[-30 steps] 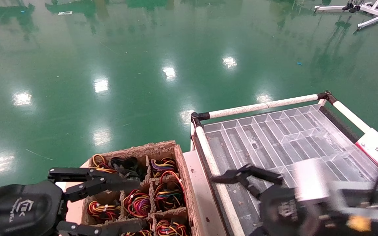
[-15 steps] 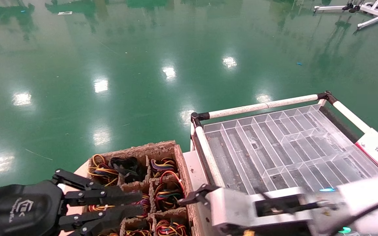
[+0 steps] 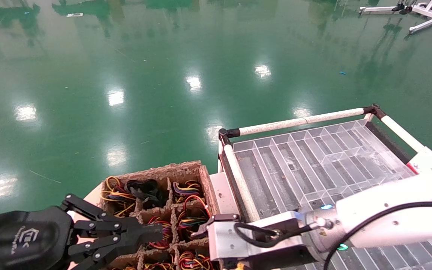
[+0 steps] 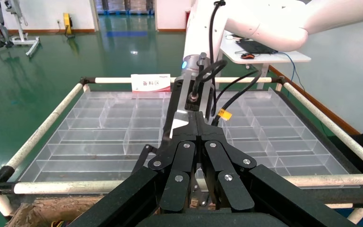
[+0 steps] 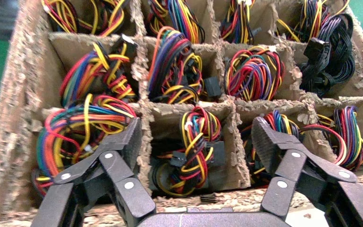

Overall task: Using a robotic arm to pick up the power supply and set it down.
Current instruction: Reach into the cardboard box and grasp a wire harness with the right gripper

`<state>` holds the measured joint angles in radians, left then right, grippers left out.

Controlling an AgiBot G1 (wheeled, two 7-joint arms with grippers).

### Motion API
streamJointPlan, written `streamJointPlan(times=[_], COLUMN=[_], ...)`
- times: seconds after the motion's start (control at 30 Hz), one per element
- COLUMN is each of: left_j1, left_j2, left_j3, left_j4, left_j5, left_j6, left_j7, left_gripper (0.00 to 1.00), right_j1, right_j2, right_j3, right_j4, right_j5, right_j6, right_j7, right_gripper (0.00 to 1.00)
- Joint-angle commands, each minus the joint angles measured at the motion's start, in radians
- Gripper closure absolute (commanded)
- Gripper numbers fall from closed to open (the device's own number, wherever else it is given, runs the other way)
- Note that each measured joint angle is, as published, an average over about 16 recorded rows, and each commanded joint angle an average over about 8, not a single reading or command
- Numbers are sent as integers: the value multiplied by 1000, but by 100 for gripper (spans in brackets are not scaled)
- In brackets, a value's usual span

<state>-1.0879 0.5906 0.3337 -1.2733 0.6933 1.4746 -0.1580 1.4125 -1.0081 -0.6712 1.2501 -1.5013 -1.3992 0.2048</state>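
My right gripper (image 5: 196, 142) is open and hangs over a cardboard box (image 3: 204, 180) divided into cells. Its fingers (image 5: 127, 137) straddle a near-row cell holding a power supply's coil of red, yellow and black wires (image 5: 189, 146); the grey body is hidden under the wires. In the head view the white right arm (image 3: 388, 210) and its grey wrist block (image 3: 253, 240) cover that gripper. Other cells hold similar wire bundles (image 3: 186, 221). My left gripper (image 3: 159, 231) is shut on nothing, above the box's left part, and its closed tips (image 4: 196, 118) point toward the right arm.
To the right of the box, a clear plastic divider tray (image 3: 313, 161) lies on a rack framed by white pipes (image 3: 298, 120). A white label card (image 4: 150, 82) stands at the tray's far side. Green floor (image 3: 126, 75) surrounds the rack.
The right arm has swung left from above the clear tray to above the cardboard box. The left gripper's fingers have closed from wide open to shut.
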Motion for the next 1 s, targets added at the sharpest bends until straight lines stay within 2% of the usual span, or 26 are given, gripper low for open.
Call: streamJointPlan(times=[0.03,0.5,0.67,0.77,0.93,1.0], left_j1=[0,0,0,0,0,0], left_j2=[0,0,0,0,0,0], left_j3=[0,0,0,1,1,1], left_j4=[0,0,0,0,0,0], left_j5=[0,0,0,0,0,0], left_j6=[0,0,0,0,0,0], left_j7=[0,0,0,0,0,0], left_gripper=[100,100,95,81,28,11], right_j1=[10,19,18,19,21,22], right_j2=[-14,-45,-51,-52,-47,-43], right_j3=[-11,-46,-58,-61,-56,-51], right_j4=[0,26,33,36,42,44], right_j5=[-23,-114,-138,-143,-130,-119], right_j6=[2,35,35,34,27,23], right_j7=[3,52,68,76,86,91], right_gripper=[100,100,100,100,100,100])
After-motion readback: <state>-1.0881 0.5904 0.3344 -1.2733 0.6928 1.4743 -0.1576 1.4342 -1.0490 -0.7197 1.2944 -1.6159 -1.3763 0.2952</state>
